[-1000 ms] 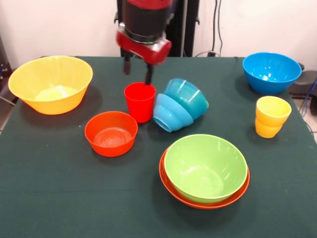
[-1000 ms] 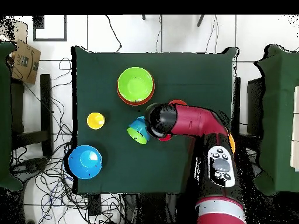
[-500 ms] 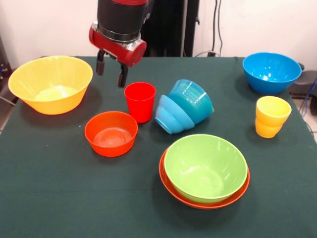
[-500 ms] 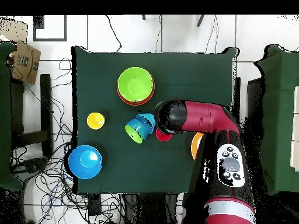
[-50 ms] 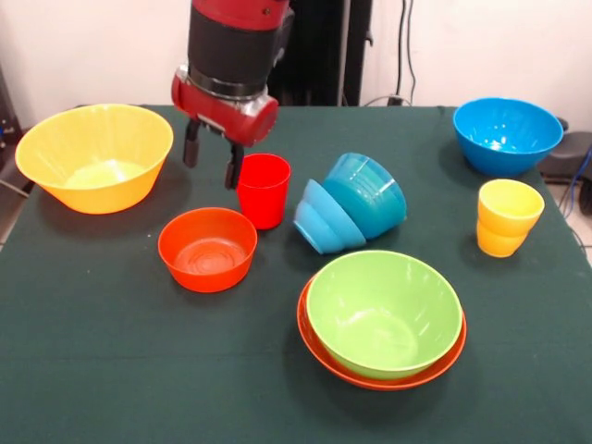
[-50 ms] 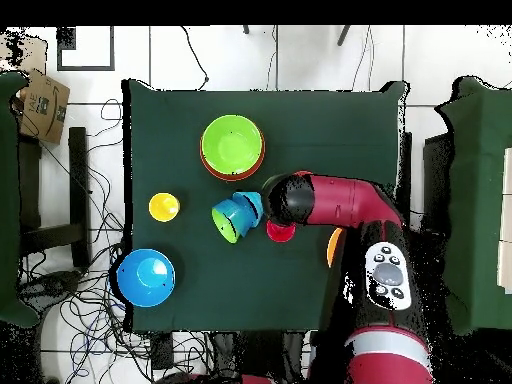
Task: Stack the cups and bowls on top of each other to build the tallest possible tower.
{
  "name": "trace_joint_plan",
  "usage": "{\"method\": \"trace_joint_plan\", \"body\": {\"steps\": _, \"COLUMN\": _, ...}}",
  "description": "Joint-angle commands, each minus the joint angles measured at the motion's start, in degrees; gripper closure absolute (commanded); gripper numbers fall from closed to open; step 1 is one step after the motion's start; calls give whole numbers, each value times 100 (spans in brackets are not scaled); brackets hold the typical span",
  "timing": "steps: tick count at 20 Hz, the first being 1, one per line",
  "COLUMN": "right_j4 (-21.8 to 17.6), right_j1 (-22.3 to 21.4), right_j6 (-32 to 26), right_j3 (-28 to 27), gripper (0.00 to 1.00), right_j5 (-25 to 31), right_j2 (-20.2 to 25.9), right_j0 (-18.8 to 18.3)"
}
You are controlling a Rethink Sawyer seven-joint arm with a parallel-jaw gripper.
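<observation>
My gripper [image 5: 211, 165] hangs open and empty just left of the red cup [image 5: 264, 190], one finger close by its rim. In front of it sits a small red-orange bowl [image 5: 207, 248]. Two nested blue bowls [image 5: 351, 213] lie tipped on their side to the right of the red cup. A green bowl [image 5: 384, 310] rests inside a wider red-orange bowl [image 5: 319, 356] at the near middle. The yellow cup [image 5: 508, 217] stands at the right. In the overhead view the arm [image 6: 335, 200] covers the gripper; the red cup [image 6: 280, 232] and tipped blue bowls [image 6: 235, 217] show beside it.
A big orange-yellow bowl [image 5: 95, 155] stands at the far left and a blue bowl [image 5: 507, 134] at the far right. The overhead view shows the green bowl [image 6: 232, 143], yellow cup [image 6: 164, 207] and blue bowl [image 6: 145, 277].
The gripper went from above the red cup to its left side, staying at about the same height. The tipped blue bowls rolled slightly to the right.
</observation>
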Motion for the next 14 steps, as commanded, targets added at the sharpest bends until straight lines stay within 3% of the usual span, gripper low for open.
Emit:
{"method": "trace_joint_plan", "body": {"steps": 1, "right_j4": -6, "right_j1": 858, "right_j6": 890, "right_j3": 521, "gripper": 0, "right_j5": -1314, "right_j2": 401, "right_j0": 308}}
{"method": "trace_joint_plan", "body": {"steps": 5, "right_j4": 324, "right_j1": 1162, "right_j6": 1453, "right_j3": 718, "gripper": 0, "right_j5": -2024, "right_j2": 193, "right_j0": 608}}
{"method": "trace_joint_plan", "body": {"steps": 8, "right_j4": 794, "right_j1": 1389, "right_j6": 1793, "right_j3": 989, "gripper": 0, "right_j5": -2362, "right_j2": 189, "right_j0": 781}}
{"method": "trace_joint_plan", "body": {"steps": 14, "right_j4": 1540, "right_j1": 1354, "right_j6": 1814, "right_j3": 1643, "gripper": 0, "right_j5": -2239, "right_j2": 589, "right_j0": 620}}
